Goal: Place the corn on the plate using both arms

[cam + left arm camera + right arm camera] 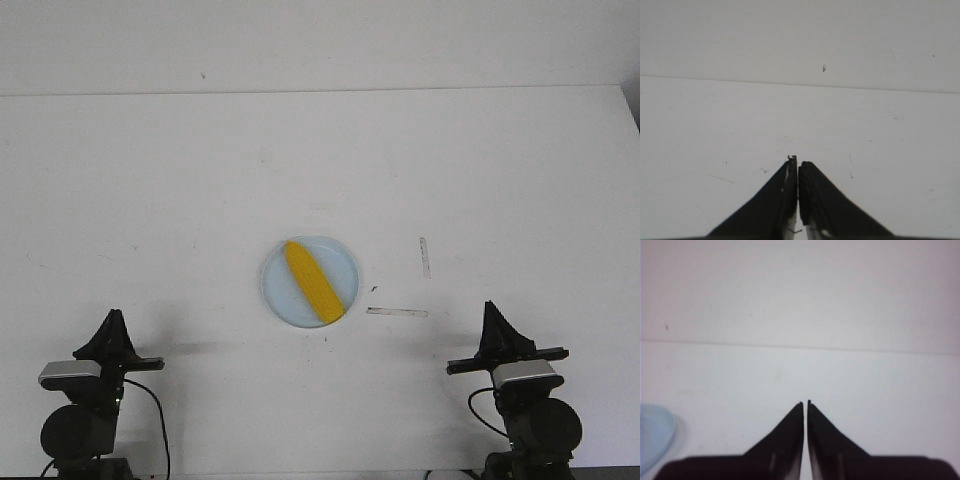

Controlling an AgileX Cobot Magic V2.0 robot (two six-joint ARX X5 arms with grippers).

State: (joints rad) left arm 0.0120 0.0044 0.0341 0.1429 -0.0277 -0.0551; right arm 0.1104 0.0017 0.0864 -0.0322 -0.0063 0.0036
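Observation:
The yellow corn cob [311, 281] lies diagonally on the round pale-blue plate [278, 285] in the middle of the white table. My left gripper [113, 318] is shut and empty at the near left, well away from the plate; in the left wrist view [798, 161] its tips meet over bare table. My right gripper [491, 308] is shut and empty at the near right. In the right wrist view [805, 402] its tips nearly touch, and an edge of the plate [652, 432] shows to one side.
Two thin strips of tape or scratches [397, 312] mark the table right of the plate, between it and my right gripper. The table's far edge [320, 90] runs across the back.

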